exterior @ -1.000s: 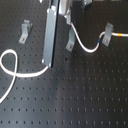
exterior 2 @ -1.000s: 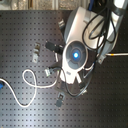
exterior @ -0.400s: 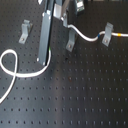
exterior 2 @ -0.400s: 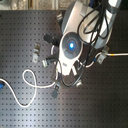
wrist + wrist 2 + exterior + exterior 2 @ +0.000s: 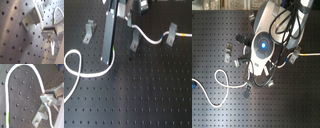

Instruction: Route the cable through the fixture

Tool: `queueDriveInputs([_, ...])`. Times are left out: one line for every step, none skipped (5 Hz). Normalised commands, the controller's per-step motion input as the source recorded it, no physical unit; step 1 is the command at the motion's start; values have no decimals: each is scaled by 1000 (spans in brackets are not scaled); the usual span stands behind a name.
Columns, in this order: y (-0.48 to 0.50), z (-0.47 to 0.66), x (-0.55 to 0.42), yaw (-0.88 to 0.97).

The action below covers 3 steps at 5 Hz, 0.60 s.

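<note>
The cable (image 5: 153, 40) is a thin white cord on the black perforated board. In the first exterior view it runs from its yellow-banded end at the right through the right clip (image 5: 170, 36), past the middle clip (image 5: 134, 43) and up to my gripper (image 5: 109, 58). From there it curls into a loop (image 5: 71, 61) at the left. My gripper is shut on the cable beside the middle clip. The first wrist view shows the cord lying over a clip (image 5: 31, 18), with a green mark (image 5: 53, 21). The second wrist view shows the cord (image 5: 25, 67) meeting my fingertips (image 5: 46, 94).
A third clip (image 5: 87, 31) stands apart at the first exterior view's far left. In the second exterior view the arm body (image 5: 263, 45) covers the middle of the board. The cable loop (image 5: 219, 80) and its blue end (image 5: 196, 85) lie at the second exterior view's left.
The arm has shifted a little toward the second exterior view's upper left, carrying the cable with it. The loop on the board has barely moved.
</note>
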Motion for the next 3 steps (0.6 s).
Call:
queueDriveInputs([24,1,-55,111])
queueDriveInputs([5,0,-12,6])
queueDriveInputs([104,346,-140,206])
